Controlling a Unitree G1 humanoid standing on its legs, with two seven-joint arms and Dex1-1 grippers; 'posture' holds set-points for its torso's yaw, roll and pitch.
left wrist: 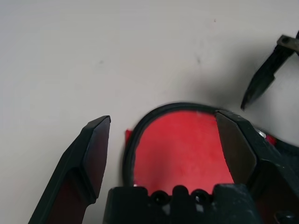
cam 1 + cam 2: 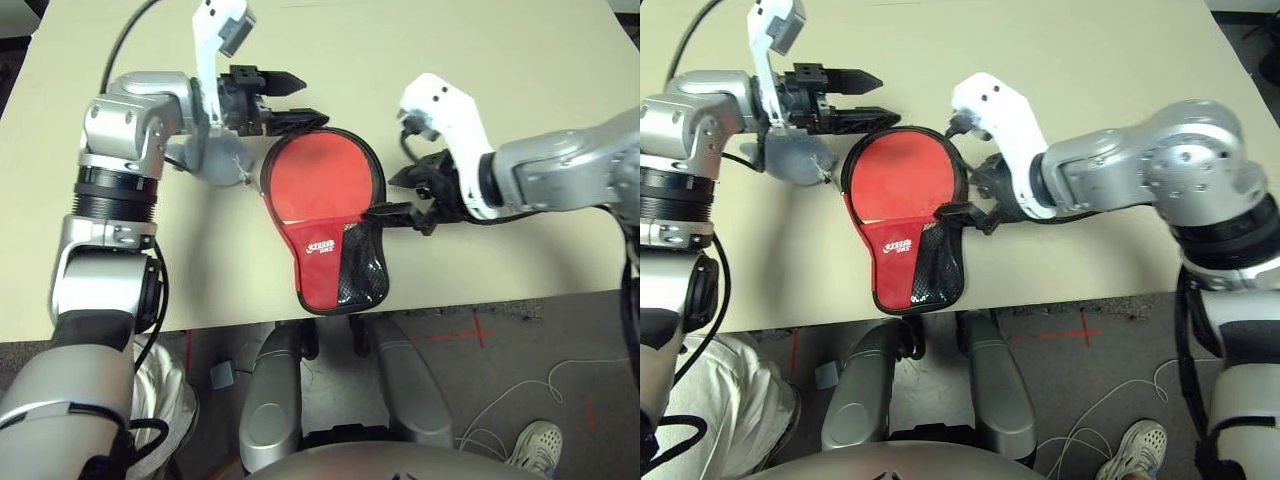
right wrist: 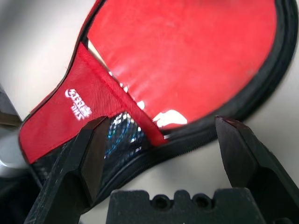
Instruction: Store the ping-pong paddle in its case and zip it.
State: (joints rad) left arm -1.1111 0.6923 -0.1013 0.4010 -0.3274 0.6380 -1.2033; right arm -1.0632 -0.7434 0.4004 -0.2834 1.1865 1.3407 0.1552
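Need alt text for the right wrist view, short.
A red paddle case with black zip trim lies on a pale table, its round red face shiny. The right pincer hangs open above the case's edge, near the mesh pocket.

A small white logo (image 3: 77, 100) stood on the red fabric of the case (image 2: 325, 275), beside its black mesh pocket (image 2: 362, 272). I could not make out its letters. I read no other text.

beige table (image 2: 500, 60); grey pouch (image 2: 790, 160); person's white shoe (image 2: 535, 445)
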